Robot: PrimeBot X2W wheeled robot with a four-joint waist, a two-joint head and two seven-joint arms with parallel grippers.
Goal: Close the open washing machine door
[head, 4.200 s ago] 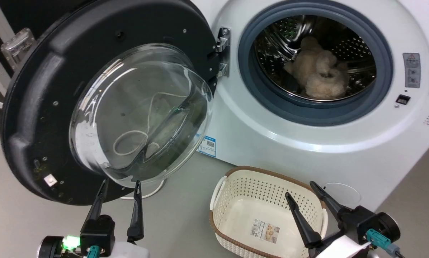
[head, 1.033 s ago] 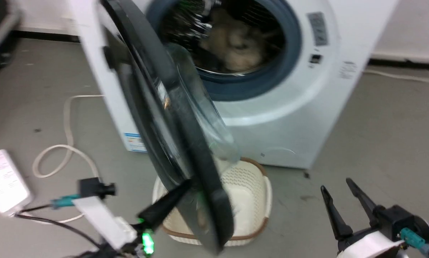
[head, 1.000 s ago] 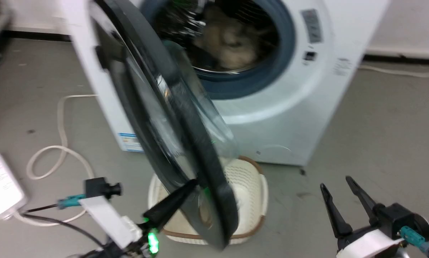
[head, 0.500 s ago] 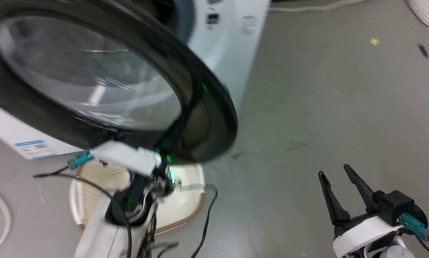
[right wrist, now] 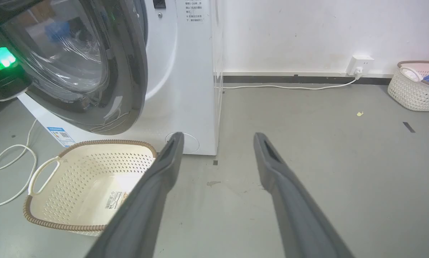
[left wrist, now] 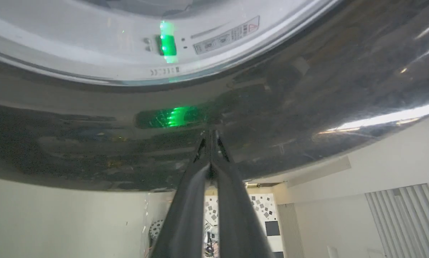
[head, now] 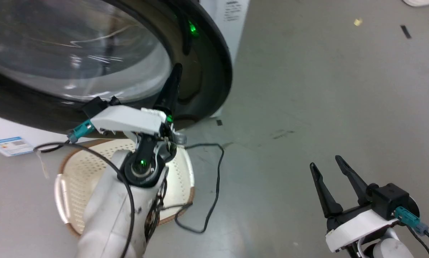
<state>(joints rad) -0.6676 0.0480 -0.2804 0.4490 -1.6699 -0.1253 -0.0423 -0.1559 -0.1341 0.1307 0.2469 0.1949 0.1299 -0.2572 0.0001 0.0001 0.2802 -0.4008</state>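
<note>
The washing machine door (head: pixel 207 64) fills the upper left of the head view, its glossy black rim around clear glass (head: pixel 74 53). My left gripper (head: pixel 178 68) is shut with nothing in it. Its joined fingertips press on the outer face of the rim (left wrist: pixel 272 107), near the door's free edge. The left wrist view shows the left gripper (left wrist: pixel 211 134) touching that rim. In the right wrist view the door (right wrist: pixel 125 71) stands slightly ajar from the white washing machine (right wrist: pixel 189 71). My right gripper (head: pixel 325 162) hangs open over bare floor, far right of the door.
A cream perforated basket (head: pixel 74 172) sits on the floor under the door and my left forearm. A black cable (head: pixel 218 172) trails beside it. In the right wrist view a white cord (right wrist: pixel 6 161) loops at the left, and a second basket (right wrist: pixel 415 86) stands by the wall.
The head camera has swung. The door has gone from wide open to almost shut against the machine, with my left gripper pushing on its outer rim. The right gripper stays open.
</note>
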